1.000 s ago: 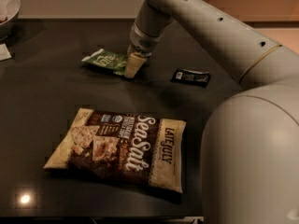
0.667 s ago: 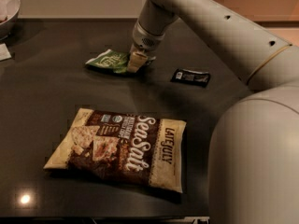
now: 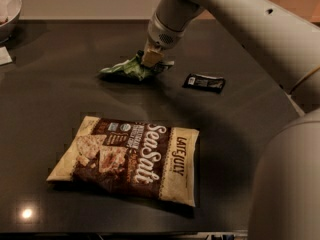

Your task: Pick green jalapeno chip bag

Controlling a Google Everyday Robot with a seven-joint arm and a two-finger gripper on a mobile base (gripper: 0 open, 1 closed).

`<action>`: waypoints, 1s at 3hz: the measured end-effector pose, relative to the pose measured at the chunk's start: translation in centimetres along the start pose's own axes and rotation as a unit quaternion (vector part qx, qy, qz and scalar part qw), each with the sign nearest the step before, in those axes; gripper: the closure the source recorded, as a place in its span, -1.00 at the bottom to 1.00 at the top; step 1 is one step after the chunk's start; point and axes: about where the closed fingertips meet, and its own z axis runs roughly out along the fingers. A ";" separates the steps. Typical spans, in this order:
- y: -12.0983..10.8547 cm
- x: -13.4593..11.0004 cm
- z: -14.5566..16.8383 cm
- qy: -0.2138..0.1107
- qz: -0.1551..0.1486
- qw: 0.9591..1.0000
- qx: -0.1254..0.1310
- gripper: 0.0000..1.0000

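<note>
The green jalapeno chip bag (image 3: 126, 70) is a small crumpled green foil bag at the back middle of the dark table (image 3: 60, 99). My gripper (image 3: 151, 59) comes down from the upper right and is shut on the bag's right end. That end is raised off the table while the left tip still rests on the surface. The beige fingertips (image 3: 152, 57) cover part of the bag's right edge.
A large brown-and-cream "Sea Salt" chip bag (image 3: 127, 159) lies flat in the front middle. A small black packet (image 3: 203, 82) lies just right of the gripper. A bowl (image 3: 9, 9) stands at the back left corner. My arm and base (image 3: 285, 179) fill the right side.
The gripper has closed on the green bag's right end and drawn it a little to the right and up. The bag now looks bunched and tilted. The other things have not moved.
</note>
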 end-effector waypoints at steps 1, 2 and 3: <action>-0.3 -0.2 -3.2 -0.012 -0.007 1.000 0.028 1.00; -0.6 -0.5 -6.8 -0.021 -0.023 0.998 0.052 1.00; -0.9 -0.8 -9.5 -0.030 -0.037 0.997 0.065 1.00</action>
